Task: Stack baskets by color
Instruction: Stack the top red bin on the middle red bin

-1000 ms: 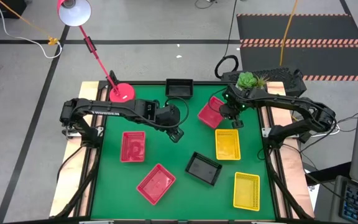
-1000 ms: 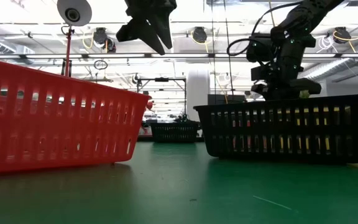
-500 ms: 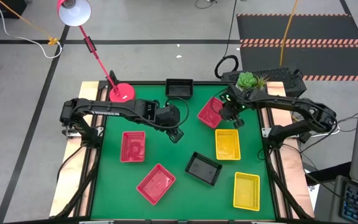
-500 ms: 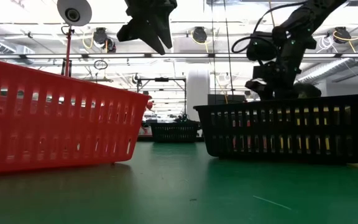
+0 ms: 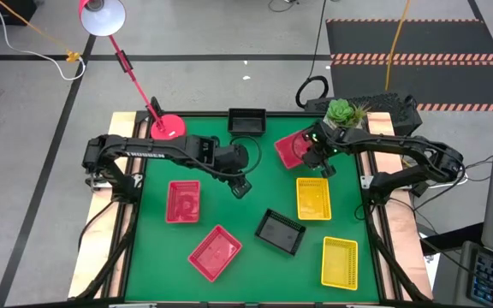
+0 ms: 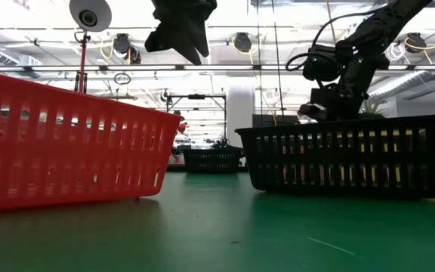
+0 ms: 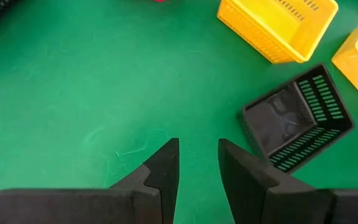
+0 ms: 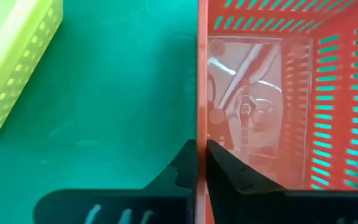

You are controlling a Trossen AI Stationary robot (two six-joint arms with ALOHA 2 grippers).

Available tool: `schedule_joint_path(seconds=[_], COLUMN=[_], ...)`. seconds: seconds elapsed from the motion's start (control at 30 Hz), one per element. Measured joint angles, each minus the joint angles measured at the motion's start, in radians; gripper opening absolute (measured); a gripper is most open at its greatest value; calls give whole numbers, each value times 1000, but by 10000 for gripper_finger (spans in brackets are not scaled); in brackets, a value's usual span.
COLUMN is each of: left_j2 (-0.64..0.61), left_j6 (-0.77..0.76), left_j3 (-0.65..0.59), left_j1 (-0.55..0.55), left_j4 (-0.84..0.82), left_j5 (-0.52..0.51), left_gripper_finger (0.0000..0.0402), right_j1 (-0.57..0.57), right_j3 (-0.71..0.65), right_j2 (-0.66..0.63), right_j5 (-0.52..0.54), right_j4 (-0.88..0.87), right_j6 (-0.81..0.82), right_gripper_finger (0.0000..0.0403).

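Bright, even overhead light, sharp

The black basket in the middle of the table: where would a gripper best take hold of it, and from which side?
By one thin side wall of the black basket, pinched from above with one finger inside and one outside. It sits open side up and skewed, with free mat around its rim. The right gripper already grips a red basket this way; the left gripper hovers empty.

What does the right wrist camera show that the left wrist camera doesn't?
Only the right wrist view: the right gripper shut on the wall of a red basket. Only the left wrist view: the left gripper, empty above the green table, and a black basket. Both show a yellow basket and table.
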Motion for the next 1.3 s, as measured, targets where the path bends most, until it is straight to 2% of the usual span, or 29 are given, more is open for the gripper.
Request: schedule_joint_path(seconds=[0.23,0.63,0.87,1.03,1.17,1.3], left_j2=[-63,-209,-245,-279,-319,-350], left_j6=[8,26,89,182,245,395], left_j3=[1,1,1,0,0,0], left_j1=[45,87,91,85,85,77], left_j4=[10,3,0,14,25,70], left_j5=[-10,-160,-170,-170,-170,-171], left_gripper_finger=[113,113,113,117,152,212], right_j1=[14,64,111,129,140,155], right_j3=[19,79,131,162,176,179], right_j2=[-57,-131,-168,-207,-245,-285], right_j5=[0,-8,-136,-324,-480,-590], right_j4=[5,6,10,11,18,60], right_j6=[-15,71,170,285,358,438], right_gripper_finger=[5,3,2,2,2,2])
